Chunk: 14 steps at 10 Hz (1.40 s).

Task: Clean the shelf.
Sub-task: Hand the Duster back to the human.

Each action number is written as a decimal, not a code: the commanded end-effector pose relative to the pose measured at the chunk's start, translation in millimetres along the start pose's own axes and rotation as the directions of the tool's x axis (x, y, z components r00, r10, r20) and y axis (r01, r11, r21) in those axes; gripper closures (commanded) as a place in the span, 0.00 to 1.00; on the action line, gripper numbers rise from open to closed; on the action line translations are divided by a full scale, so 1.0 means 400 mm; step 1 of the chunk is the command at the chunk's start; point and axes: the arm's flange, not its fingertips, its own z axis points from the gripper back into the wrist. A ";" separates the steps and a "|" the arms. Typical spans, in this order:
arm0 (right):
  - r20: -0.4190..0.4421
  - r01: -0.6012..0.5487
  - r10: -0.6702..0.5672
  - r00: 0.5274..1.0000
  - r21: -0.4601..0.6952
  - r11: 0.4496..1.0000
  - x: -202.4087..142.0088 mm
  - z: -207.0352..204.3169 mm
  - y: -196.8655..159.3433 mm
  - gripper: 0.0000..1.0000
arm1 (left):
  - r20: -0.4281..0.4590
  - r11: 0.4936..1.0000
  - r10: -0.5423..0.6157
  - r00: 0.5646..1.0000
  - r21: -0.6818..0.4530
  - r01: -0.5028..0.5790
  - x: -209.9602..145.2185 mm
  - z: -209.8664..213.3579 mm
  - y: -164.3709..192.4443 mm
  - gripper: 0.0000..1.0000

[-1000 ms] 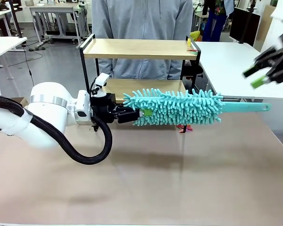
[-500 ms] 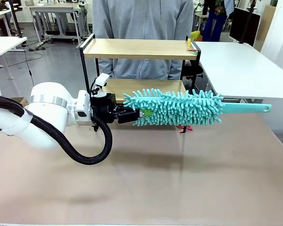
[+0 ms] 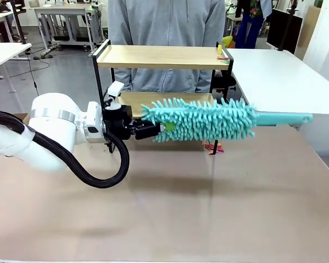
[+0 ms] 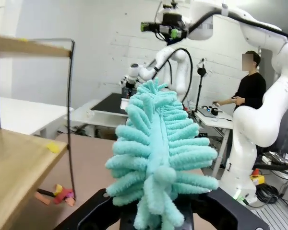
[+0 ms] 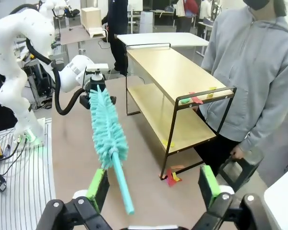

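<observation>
The left gripper (image 3: 153, 130) is clamped tight on the fluffy end of a turquoise duster (image 3: 203, 119), held level with its handle pointing toward the robot's right. Since a second ago the duster has risen slightly toward the shelf (image 3: 162, 57), whose boards run left-right at the table's far edge. The right gripper (image 5: 153, 189) gapes wide, holding nothing.

Grey polished floor (image 3: 60, 71) beyond the tan counter (image 3: 170, 213), with white tables (image 3: 274, 76) to the right and far left. White-painted brick wall (image 4: 110, 52) behind, evenly lit. More work desks (image 5: 158, 39) farther back.
</observation>
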 end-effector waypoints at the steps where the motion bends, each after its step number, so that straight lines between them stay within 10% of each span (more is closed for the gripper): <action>1: 0.007 0.001 -0.001 1.000 0.000 1.000 0.008 0.005 -0.004 0.00 | 0.042 0.990 -0.085 0.995 0.115 0.080 0.121 0.045 -0.056 0.83; 7: 0.007 0.001 -0.001 1.000 0.000 1.000 0.008 0.005 -0.004 0.00 | 0.066 0.821 -0.295 0.953 0.527 0.218 0.514 0.309 -0.281 0.83; 12: 0.007 0.001 -0.001 1.000 0.000 1.000 0.008 0.005 -0.004 0.00 | -0.009 0.347 -0.382 0.924 0.925 0.152 0.559 0.588 -0.408 0.83; 14: 0.007 0.001 -0.001 1.000 0.000 1.000 0.008 0.005 -0.004 0.00 | 0.015 0.263 -0.347 0.938 0.961 0.082 0.511 0.668 -0.403 0.83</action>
